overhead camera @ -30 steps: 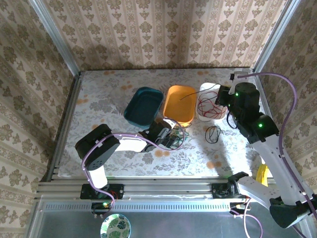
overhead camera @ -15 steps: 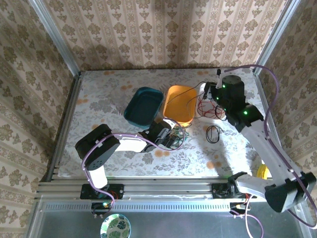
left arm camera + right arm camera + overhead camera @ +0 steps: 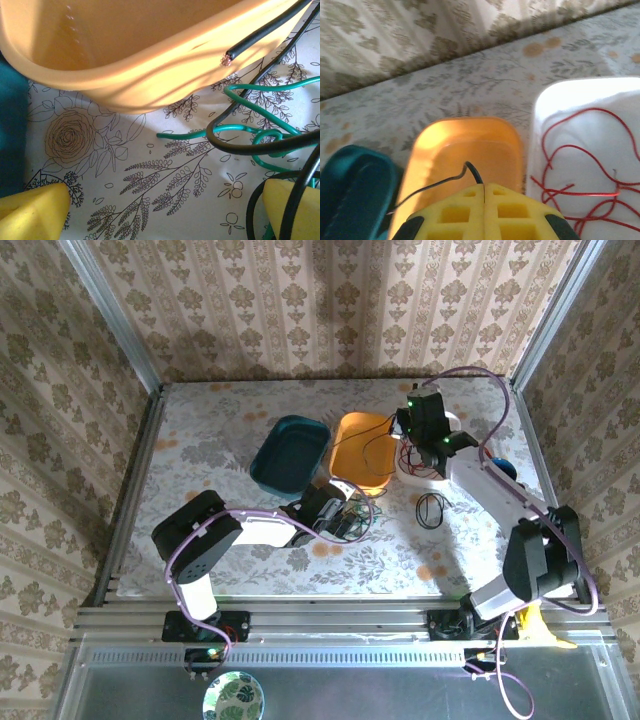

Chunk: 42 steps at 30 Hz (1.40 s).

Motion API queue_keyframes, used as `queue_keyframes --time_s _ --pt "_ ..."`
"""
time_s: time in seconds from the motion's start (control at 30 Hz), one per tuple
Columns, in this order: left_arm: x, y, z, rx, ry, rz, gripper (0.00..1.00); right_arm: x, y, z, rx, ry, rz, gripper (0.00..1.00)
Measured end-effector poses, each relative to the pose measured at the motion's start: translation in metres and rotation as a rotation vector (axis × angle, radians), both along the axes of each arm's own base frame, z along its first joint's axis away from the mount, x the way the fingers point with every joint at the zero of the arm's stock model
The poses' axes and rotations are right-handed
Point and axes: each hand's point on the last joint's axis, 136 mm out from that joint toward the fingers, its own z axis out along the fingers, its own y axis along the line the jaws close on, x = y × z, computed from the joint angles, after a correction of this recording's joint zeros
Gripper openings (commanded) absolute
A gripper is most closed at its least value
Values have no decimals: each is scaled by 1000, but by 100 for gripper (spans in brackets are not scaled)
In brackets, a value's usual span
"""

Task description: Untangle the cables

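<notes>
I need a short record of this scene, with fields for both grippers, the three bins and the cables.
left gripper: open, at the green and black cable tangle
right gripper: shut on a thin black cable, above the orange plastic bin
white plastic bin: holds thin red cables
teal plastic bin: left of the orange bin
black cable coil: alone on the floral table, near the white bin

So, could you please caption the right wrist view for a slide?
Right gripper pinches a black cable above the orange tray; red cables lie in the white tray.
</notes>
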Motion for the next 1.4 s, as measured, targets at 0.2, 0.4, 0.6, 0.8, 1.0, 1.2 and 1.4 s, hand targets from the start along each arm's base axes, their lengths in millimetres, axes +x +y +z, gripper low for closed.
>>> queue_keyframes --time_s 0.2,0.4,0.6,0.8,1.0,1.2,1.4 --pt "0 0 0 0 0 0 100 11 1 -38 -56 83 -26 0" --pt "0 0 0 1 0 0 100 17 30 -74 -121 166 25 0" --pt "0 0 0 2 1 0 100 24 52 -98 -176 226 77 0" --pt "0 0 0 5 3 0 100 24 56 -123 -217 300 96 0" --pt "0 0 0 10 6 0 100 16 49 -130 -253 327 91 0" --pt "0 0 0 10 6 -1 100 12 32 -97 -340 261 72 0" --pt "0 0 0 11 8 -1 100 14 17 -62 -437 185 44 0"
